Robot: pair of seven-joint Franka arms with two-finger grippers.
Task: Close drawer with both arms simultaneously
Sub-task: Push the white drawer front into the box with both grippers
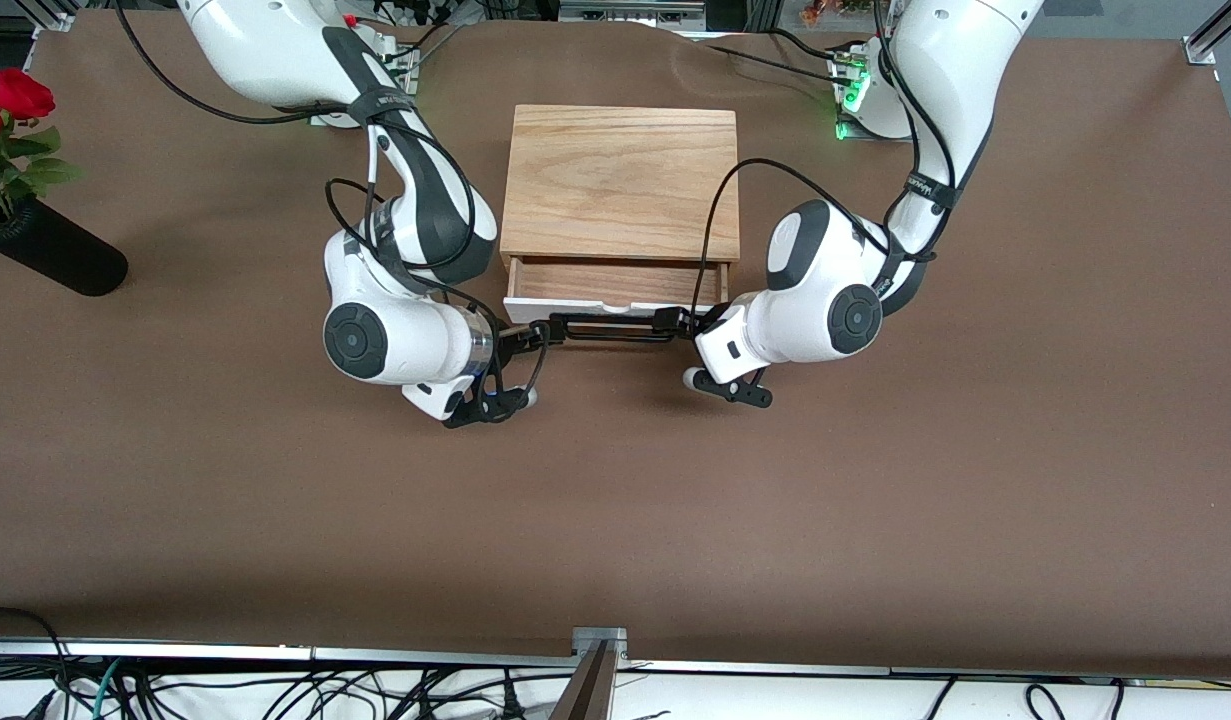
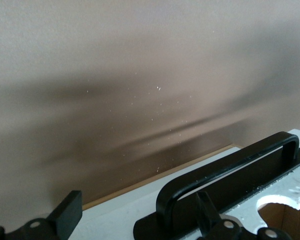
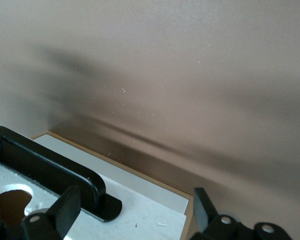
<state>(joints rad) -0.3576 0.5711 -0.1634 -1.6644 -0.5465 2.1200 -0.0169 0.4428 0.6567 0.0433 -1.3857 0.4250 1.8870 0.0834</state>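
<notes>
Two grippers at the front of one part-open drawer [image 1: 615, 283]

Left gripper [image 1: 681, 322] spread wide at the handle [image 1: 607, 329] end toward the left arm's end of the table, one finger [image 2: 206, 206] by the bar, the other [image 2: 67, 210] clear of the panel; contact hard to judge. Right gripper [image 1: 531, 335] likewise spread at the other handle end, one finger [image 3: 66, 207] just beside the bar's foot, the other [image 3: 202, 206] past the panel's corner. One wood box [image 1: 622, 182] mid-table, drawer pulled out toward the front camera, inside partly hidden by the box top. One black vase [image 1: 50, 247] with red roses [image 1: 5, 100], cut off at the edge, at the right arm's end
</notes>
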